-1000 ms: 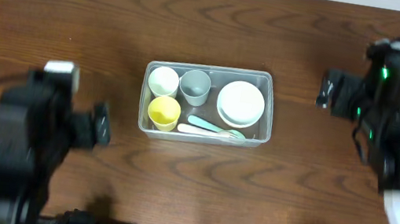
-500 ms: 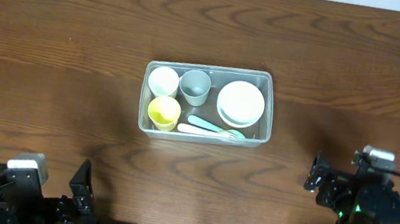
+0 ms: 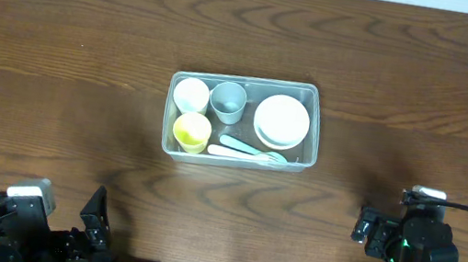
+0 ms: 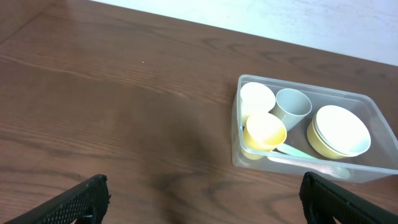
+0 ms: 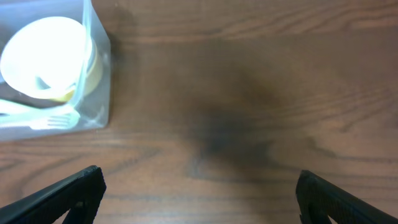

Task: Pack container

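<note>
There is one container point(image 3: 247, 79), a clear tub standing on the wooden table point(image 3: 60, 49). It holds three cups at its left end: a white cup point(image 3: 191, 94), a grey cup point(image 3: 228, 100) beside it, and a yellow cup point(image 3: 191, 130) at the near-left corner. At its right end are two stacked bowls, a white bowl point(image 3: 281, 120) on a yellow bowl point(image 4: 318, 144). Two utensils lie along its near wall, a pale green spoon point(image 3: 245, 147) and a white fork point(image 5: 56, 118).

Brown wood lies between the container and each arm. The left arm point(image 3: 43, 228) sits low, near-left of the container and well apart from it. The right arm point(image 3: 411, 255) sits low, near-right of it. The left gripper point(image 4: 202, 199) and the right gripper point(image 5: 199, 193) both have their fingers spread wide, grasping nothing.
</note>
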